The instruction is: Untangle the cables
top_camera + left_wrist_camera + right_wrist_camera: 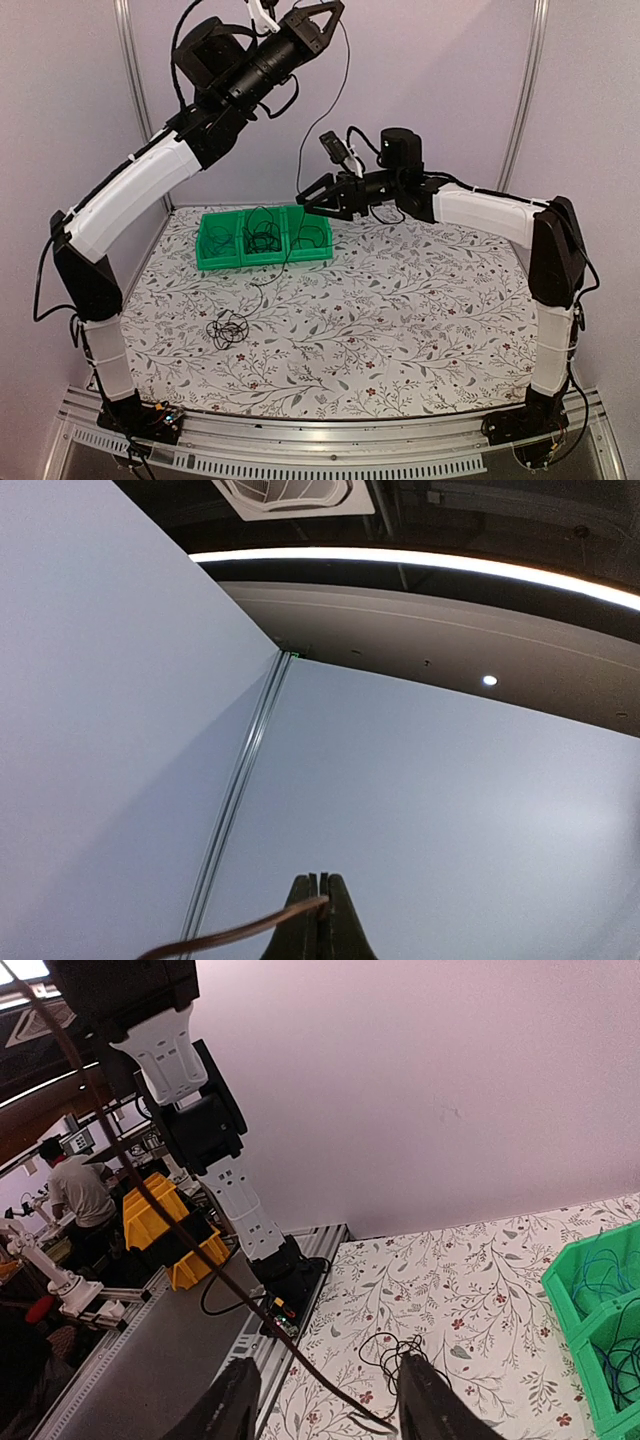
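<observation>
Left gripper (319,885) is raised high above the middle of the far part of the table (430,320), fingers pressed together on a thin dark cable (250,927). From that grip the cable hangs in a long slack curve toward the right gripper (308,207). Right gripper sits at mid-height over the far edge, pointing left, above the right end of a green bin (265,260). Its fingers are spread wide. In its wrist view the cable slants down between them and ends close to one finger; cannot tell whether it touches. Nothing is clamped there. The bin has three compartments and stands near the far left corner. The top view shows a black cord looped in each of the middle and right compartments, and something dark I cannot make out in the left one. The right wrist view shows a blue cord (600,1270) coiled in one compartment; cannot tell which. A thin line runs from the front of the bin toward the near left corner, where a small black tangle (228,328) lies flat on the flowered cloth, well apart from both grippers
</observation>
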{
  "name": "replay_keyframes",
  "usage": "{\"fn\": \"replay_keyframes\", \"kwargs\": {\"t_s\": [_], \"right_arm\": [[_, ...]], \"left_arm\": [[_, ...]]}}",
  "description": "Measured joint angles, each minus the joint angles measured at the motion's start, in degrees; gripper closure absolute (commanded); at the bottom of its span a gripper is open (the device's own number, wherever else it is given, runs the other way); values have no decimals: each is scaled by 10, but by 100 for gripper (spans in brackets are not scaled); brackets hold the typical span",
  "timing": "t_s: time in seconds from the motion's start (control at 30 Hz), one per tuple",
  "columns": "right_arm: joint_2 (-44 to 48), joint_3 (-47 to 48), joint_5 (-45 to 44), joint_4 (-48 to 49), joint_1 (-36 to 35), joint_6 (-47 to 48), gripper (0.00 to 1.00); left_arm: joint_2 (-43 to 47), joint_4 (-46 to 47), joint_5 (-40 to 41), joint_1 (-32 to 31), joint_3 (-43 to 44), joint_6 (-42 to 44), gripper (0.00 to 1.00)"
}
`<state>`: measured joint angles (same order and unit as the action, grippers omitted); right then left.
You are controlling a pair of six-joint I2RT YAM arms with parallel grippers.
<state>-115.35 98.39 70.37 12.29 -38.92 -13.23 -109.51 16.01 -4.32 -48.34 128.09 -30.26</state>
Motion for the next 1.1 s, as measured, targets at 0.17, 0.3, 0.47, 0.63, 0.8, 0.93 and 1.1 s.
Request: {"fn": "replay_keyframes", "kwargs": {"t_s": [0.17, 0.3, 0.47, 0.63, 0.8, 0.93, 1.1], "right_arm": [[-1, -1, -7, 15, -4, -13, 100], [0, -5, -7, 13, 7, -16, 100], [36, -44, 11, -20, 53, -19, 100], [92, -56, 36, -54, 111, -29, 100], [118, -69, 39, -57, 156, -65, 100], [113, -96, 37, -61, 175, -98, 100], [105, -107, 35, -71, 183, -118, 100]], "left_arm": [[-4, -3, -9, 0, -5, -4, 100], [4, -19, 1, 7, -25, 7, 71], [43, -125, 7, 65, -119, -4, 48], [113, -152, 13, 159, -378, -11, 35], [187, -130, 2, 136, -586, -8, 28], [228, -103, -22, 95, -617, 30, 30], [190, -93, -55, 31, -547, 123, 31]]}}
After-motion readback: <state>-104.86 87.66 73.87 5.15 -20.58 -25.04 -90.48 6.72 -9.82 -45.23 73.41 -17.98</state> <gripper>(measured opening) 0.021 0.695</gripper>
